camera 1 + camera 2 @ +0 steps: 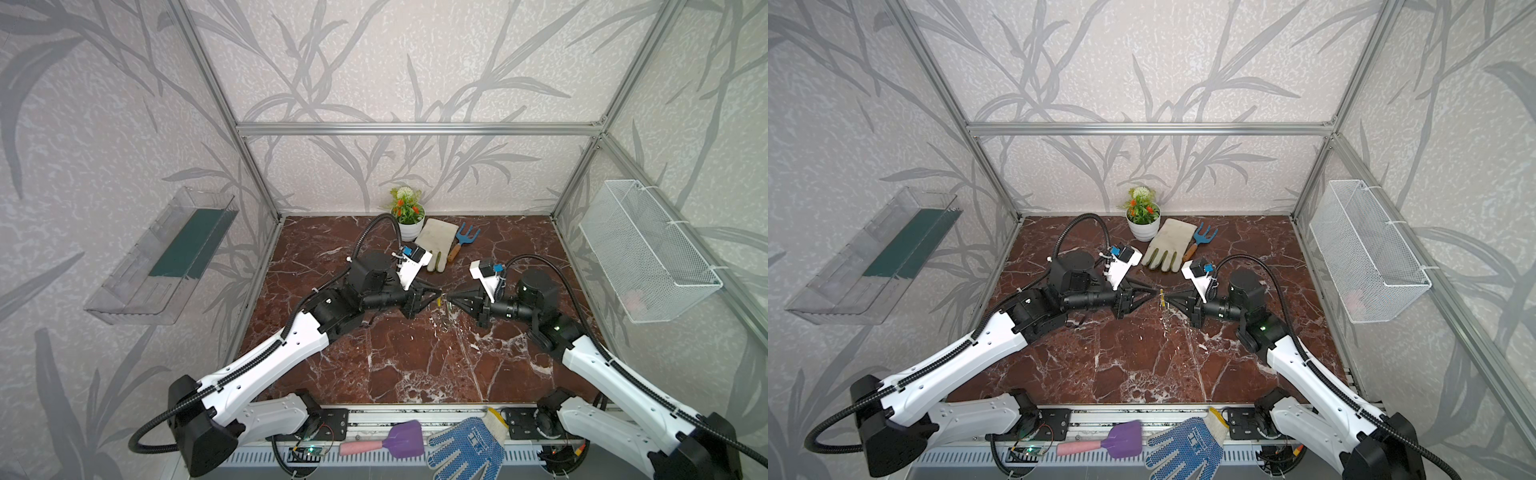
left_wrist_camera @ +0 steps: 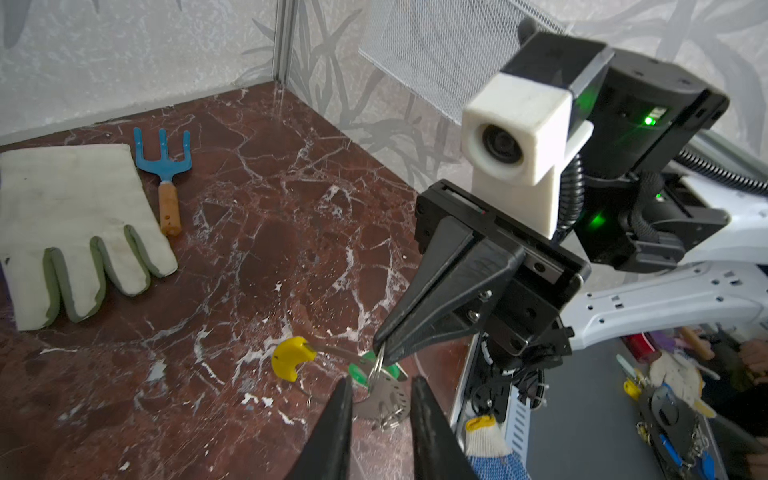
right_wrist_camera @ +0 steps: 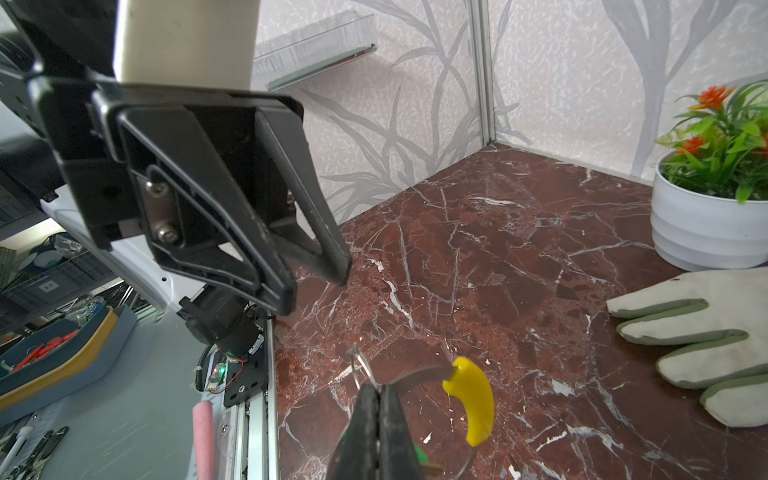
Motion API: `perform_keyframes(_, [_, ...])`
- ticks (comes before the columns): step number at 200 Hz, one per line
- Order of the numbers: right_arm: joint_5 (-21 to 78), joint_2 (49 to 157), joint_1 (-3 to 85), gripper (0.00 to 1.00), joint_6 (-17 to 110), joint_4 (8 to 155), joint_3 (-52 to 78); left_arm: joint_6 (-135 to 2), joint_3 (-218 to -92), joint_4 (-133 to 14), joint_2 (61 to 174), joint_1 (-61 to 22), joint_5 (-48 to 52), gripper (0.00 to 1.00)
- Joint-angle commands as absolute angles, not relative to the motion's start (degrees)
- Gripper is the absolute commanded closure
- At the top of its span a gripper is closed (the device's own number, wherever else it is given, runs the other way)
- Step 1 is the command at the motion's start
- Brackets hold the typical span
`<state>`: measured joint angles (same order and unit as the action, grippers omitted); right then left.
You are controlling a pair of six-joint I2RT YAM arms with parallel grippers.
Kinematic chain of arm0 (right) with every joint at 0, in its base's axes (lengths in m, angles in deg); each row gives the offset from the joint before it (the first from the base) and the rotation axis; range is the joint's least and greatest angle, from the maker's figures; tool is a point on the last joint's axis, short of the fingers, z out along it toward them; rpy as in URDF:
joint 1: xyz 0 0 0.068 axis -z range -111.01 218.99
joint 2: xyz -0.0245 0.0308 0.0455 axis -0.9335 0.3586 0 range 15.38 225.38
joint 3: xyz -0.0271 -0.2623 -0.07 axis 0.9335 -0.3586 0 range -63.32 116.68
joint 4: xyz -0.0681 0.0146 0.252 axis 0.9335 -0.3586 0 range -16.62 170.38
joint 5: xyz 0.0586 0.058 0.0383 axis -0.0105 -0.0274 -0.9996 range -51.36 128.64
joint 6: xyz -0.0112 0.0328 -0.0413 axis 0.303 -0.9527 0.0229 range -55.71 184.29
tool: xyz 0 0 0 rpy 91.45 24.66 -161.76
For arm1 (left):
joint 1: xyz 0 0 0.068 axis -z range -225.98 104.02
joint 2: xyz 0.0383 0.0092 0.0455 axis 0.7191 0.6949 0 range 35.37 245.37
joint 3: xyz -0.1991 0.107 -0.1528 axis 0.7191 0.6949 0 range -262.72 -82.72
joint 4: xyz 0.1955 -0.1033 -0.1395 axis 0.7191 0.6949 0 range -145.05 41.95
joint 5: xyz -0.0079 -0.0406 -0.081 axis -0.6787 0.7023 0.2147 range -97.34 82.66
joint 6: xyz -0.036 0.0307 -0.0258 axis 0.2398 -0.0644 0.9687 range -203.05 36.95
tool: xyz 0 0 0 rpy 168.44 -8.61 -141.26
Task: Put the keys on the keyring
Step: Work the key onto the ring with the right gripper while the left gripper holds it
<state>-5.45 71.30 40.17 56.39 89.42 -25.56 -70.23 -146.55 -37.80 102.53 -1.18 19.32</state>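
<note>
While right end effector [image 2: 380,351] tight on one keyring [image 2: 291,358], left end effector [image 2: 381,381] narrowly apart.

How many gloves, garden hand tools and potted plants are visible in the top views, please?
Gloves: 2, cream glove and blue dotted glove
Hand tools: 2, blue rake and purple trowel
Potted plant: 1
Total: 5

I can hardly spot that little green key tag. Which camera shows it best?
The left wrist view: the green key tag is close and large, beside the right gripper, shut on the keyring. The right wrist view shows only a green sliver; in both top views it is too small to make out.
</note>
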Motion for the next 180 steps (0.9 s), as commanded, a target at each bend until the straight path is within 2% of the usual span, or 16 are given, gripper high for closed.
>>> perform_keyframes(1, [-6.7,72.5,38.8,1.00,59.2,89.9,-23.0,-76.5,-149.1,-27.3,103.9,-1.1,19.9,0.74])
perform_keyframes(132, [-5.4,74.1,35.3,1.00,62.5,85.9,-21.6,-78.4,-150.7,-24.8,106.2,-1.5,23.3,0.77])
perform_keyframes(180, [-5.2,74.2,34.3,1.00,63.0,84.8,-21.2,-78.5,-150.6,-24.8,106.0,-1.6,23.2,0.82])
